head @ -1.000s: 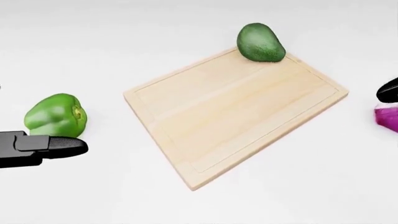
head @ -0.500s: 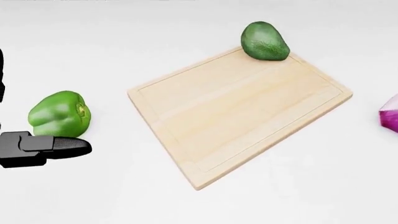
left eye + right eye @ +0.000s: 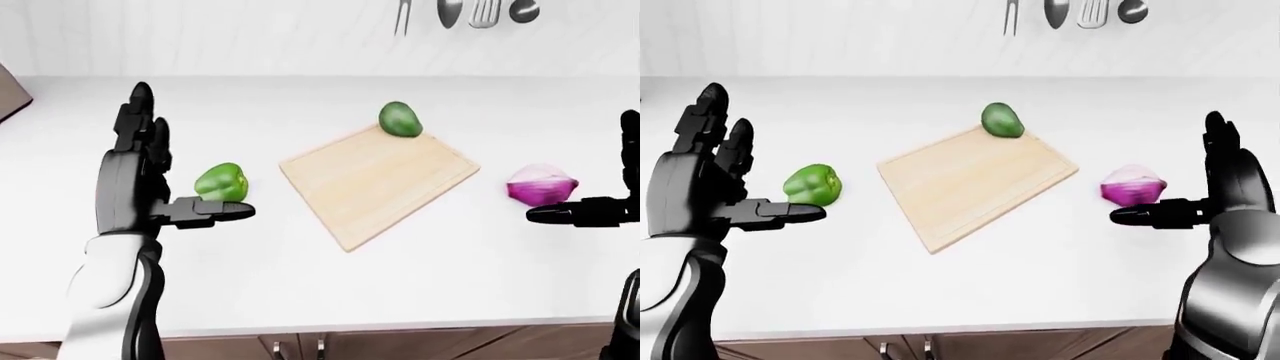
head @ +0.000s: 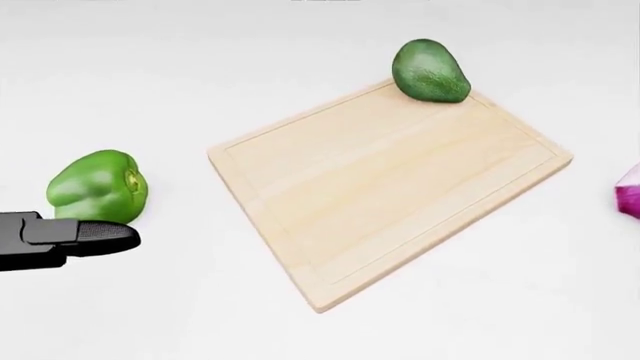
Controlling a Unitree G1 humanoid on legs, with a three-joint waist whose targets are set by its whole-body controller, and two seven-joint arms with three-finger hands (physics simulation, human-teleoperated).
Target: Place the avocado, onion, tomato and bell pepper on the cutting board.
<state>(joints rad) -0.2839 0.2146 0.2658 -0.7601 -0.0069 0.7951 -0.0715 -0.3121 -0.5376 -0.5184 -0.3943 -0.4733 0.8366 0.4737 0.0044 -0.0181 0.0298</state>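
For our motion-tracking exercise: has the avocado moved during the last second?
No. The avocado keeps its spot at the cutting board's top corner in the head view; both drifted slightly right together, so the camera moved.

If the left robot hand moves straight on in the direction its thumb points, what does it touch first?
Probably the cutting board. The left robot hand has its thumb pointing toward the view's right, passing just below the bell pepper, though depth is unclear.

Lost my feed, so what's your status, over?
Both hands open: left hand beside bell pepper, right hand beside red onion. Avocado on cutting board edge. Tomato not in view. Nothing blocking.
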